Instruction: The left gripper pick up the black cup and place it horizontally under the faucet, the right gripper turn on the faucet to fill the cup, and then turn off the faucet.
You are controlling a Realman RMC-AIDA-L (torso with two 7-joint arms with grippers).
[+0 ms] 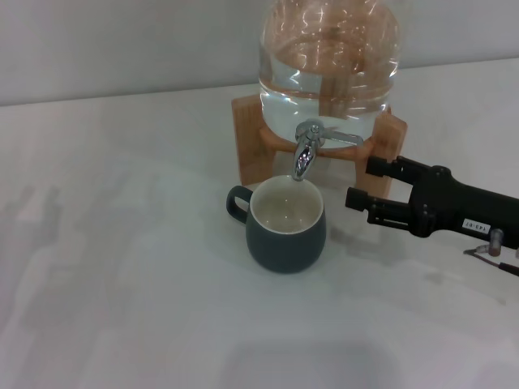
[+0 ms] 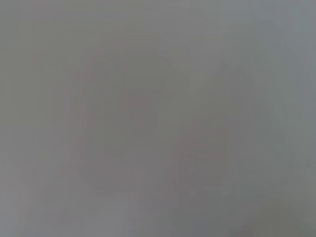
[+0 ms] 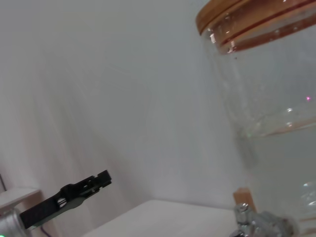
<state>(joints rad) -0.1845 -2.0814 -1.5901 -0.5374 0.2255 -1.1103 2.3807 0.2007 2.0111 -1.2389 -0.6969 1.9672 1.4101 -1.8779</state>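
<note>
The black cup (image 1: pixel 285 227) stands upright on the white table, cream inside showing, its loop handle pointing left. Its mouth sits directly below the spout of the chrome faucet (image 1: pixel 304 152), whose thin lever sticks out to the right. I see no stream of water. My right gripper (image 1: pixel 366 183) hovers open just right of the cup and a little below the lever, touching neither. The right wrist view catches the faucet (image 3: pixel 257 223) at its lower edge and, far off, my left gripper (image 3: pixel 94 183) held up in the air, away from the cup. The left wrist view shows only blank grey.
A clear glass jar (image 1: pixel 328 65) partly filled with water rests on a light wooden stand (image 1: pixel 247 134) behind the cup. The jar (image 3: pixel 269 98) with its wooden lid fills one side of the right wrist view. The white table (image 1: pixel 122 267) stretches left and forward.
</note>
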